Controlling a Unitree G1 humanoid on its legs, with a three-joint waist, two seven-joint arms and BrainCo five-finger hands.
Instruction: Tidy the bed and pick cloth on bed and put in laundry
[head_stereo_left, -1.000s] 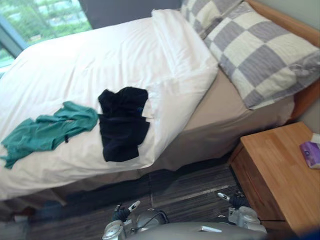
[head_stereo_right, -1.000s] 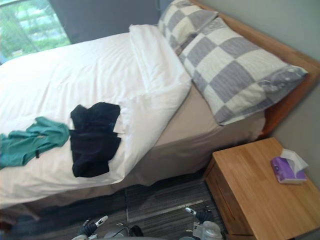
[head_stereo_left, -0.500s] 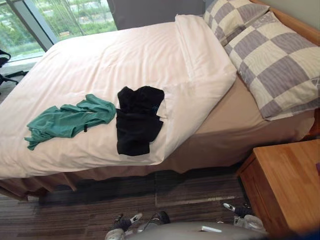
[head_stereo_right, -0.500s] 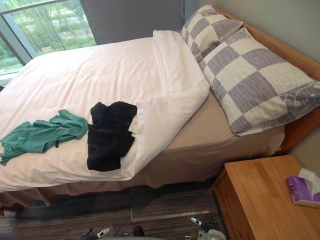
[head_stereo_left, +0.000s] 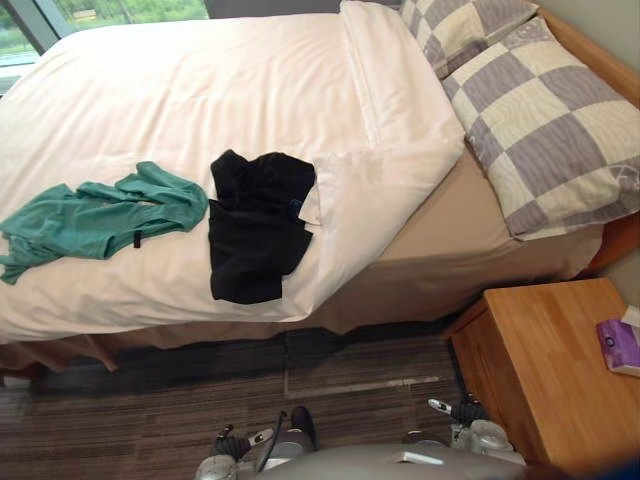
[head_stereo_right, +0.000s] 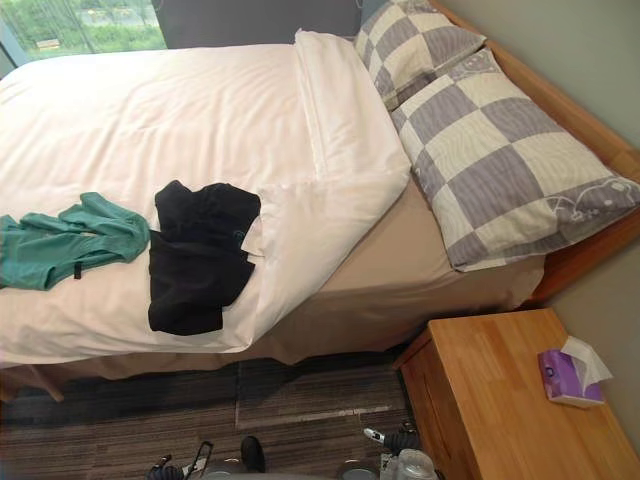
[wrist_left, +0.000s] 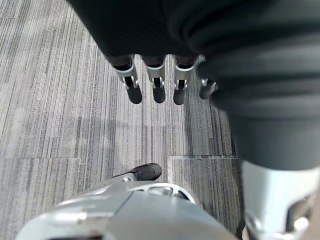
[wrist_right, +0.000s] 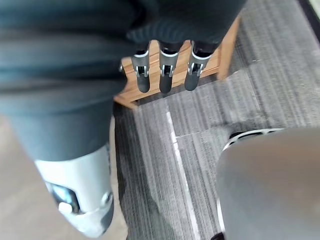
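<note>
A black cloth (head_stereo_left: 255, 225) lies crumpled near the bed's near edge, on the white duvet (head_stereo_left: 230, 90). A green cloth (head_stereo_left: 100, 215) is spread just to its left, touching it. Beside the black cloth the duvet's corner (head_stereo_left: 390, 180) is folded back, baring the tan sheet (head_stereo_left: 450, 240). Two checked pillows (head_stereo_left: 550, 120) rest against the headboard. My left hand (head_stereo_left: 232, 445) and right hand (head_stereo_left: 452, 408) hang low above the carpet, well short of the bed. The left fingers (wrist_left: 155, 82) and the right fingers (wrist_right: 167, 75) are straight and hold nothing.
A wooden nightstand (head_stereo_left: 545, 370) stands at the right, close to my right hand, with a purple tissue box (head_stereo_right: 570, 375) on it. Striped grey carpet (head_stereo_left: 350, 375) runs between me and the bed. A wooden headboard (head_stereo_right: 560, 100) lines the wall.
The whole picture has shifted, so the camera moved. The cloths and the duvet lie as before. Both hands still hang low.
</note>
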